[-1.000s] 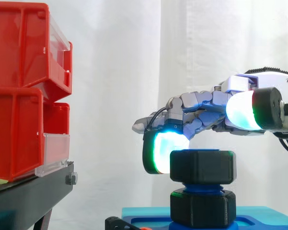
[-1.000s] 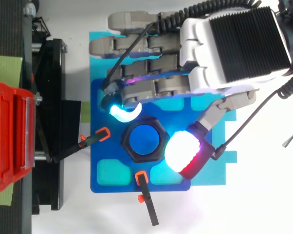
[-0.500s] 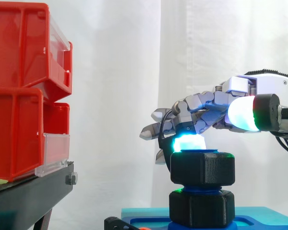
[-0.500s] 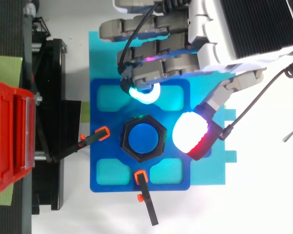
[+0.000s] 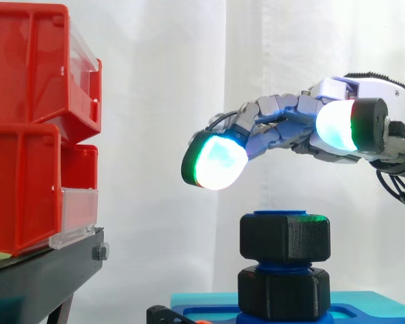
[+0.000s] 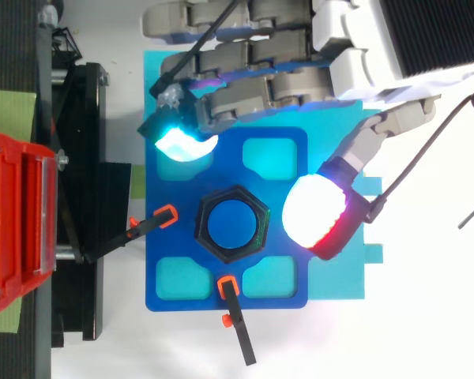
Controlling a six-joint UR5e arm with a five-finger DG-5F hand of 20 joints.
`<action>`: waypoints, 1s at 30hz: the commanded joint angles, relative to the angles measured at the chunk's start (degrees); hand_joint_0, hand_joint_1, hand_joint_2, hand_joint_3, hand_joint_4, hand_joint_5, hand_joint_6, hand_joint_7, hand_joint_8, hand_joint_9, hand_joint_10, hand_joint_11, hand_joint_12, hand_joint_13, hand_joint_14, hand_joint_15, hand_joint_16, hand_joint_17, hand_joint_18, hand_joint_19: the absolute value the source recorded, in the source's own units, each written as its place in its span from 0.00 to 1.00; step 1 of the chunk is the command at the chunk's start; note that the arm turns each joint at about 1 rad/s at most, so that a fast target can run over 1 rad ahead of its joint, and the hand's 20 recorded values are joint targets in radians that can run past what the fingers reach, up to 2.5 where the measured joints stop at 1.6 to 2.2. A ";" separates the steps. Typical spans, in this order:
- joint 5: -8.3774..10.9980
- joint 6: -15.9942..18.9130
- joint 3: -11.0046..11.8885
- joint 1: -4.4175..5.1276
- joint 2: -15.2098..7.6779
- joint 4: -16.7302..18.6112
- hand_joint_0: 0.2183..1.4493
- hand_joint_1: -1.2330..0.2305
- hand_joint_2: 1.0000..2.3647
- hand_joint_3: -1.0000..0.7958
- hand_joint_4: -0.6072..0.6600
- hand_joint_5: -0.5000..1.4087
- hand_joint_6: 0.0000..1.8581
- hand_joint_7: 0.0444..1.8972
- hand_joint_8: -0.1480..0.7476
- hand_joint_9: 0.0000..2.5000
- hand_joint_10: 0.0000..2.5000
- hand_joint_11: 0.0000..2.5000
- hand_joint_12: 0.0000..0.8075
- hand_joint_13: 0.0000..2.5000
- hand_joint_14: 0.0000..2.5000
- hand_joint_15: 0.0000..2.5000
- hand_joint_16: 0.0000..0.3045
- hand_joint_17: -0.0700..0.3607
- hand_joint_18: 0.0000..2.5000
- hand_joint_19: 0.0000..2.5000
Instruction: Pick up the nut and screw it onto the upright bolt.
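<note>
While the red bins (image 5: 27, 121) are left untouched on the black stand (image 5: 34, 277) at the left, the work is concentrated on the blue plate (image 6: 166, 237), which is carried by a cyan base (image 6: 336, 280). Two orange-tipped clamps (image 6: 167, 215) are seen at the plate's left and near edges. At the plate's centre the black nut (image 5: 285, 237) is seated on the upright bolt (image 6: 233, 225), whose blue top is shown just proud of the nut's upper face. A band of blue thread is left bare between the nut and a second black hex piece (image 5: 285, 291) below it.

A second ago a glowing pad was held against the nut's left flank; half a second ago it was drawn to the top rim. Now the hand (image 5: 290, 125) is lifted well clear above the nut, nothing is held, and its fingers are stretched out and relaxed, one fingertip (image 5: 216, 162) being carried out past the plate's far left corner. The thumb pad (image 6: 316, 215) is hung to the right of the nut, apart from it.

The nut is judged to be threaded on but not run fully down. The release is best read as a reset for a fresh grip and another turn.
</note>
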 commanded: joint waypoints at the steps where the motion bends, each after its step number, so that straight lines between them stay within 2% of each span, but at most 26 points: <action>1: 0.07 -0.04 0.10 0.47 -0.01 0.11 0.20 0.75 0.00 0.28 0.62 0.17 0.27 0.34 0.40 0.17 0.00 0.00 0.36 0.04 0.00 0.00 0.12 0.35 0.00 0.00; 2: 1.13 -0.04 -0.07 1.61 -0.01 -0.16 0.20 0.75 0.00 0.28 0.62 0.17 0.27 0.33 0.39 0.16 0.00 0.00 0.36 0.03 0.00 0.00 0.12 0.35 0.00 0.00; 3: 1.13 -0.04 -0.07 1.61 -0.01 -0.16 0.20 0.76 0.00 0.28 0.61 0.17 0.27 0.33 0.39 0.16 0.00 0.00 0.37 0.03 0.00 0.00 0.12 0.35 0.00 0.00; 6: 2.97 0.04 -0.95 2.93 -0.09 0.11 0.20 0.76 0.00 0.28 0.61 0.17 0.27 0.33 0.39 0.14 0.00 0.00 0.37 0.02 0.00 0.00 0.12 0.35 0.00 0.00; 9: 4.11 0.04 -1.48 3.81 -0.09 -0.07 0.20 0.76 0.00 0.28 0.61 0.17 0.27 0.33 0.39 0.14 0.00 0.00 0.37 0.02 0.00 0.00 0.12 0.35 0.00 0.00; 12: 4.29 0.04 -1.48 4.16 -0.09 -0.33 0.20 0.76 0.00 0.28 0.61 0.17 0.27 0.33 0.39 0.14 0.00 0.00 0.37 0.02 0.00 0.00 0.12 0.36 0.00 0.00; 22: 4.20 -0.04 -1.48 4.16 -0.09 -1.30 0.20 0.76 0.00 0.28 0.63 0.17 0.27 0.36 0.40 0.14 0.00 0.00 0.37 0.02 0.00 0.00 0.12 0.35 0.00 0.00; 30: 4.11 -0.22 -1.48 3.81 -0.09 -2.53 0.21 0.74 0.00 0.28 0.65 0.18 0.27 0.44 0.43 0.17 0.00 0.00 0.35 0.04 0.00 0.00 0.11 0.34 0.00 0.00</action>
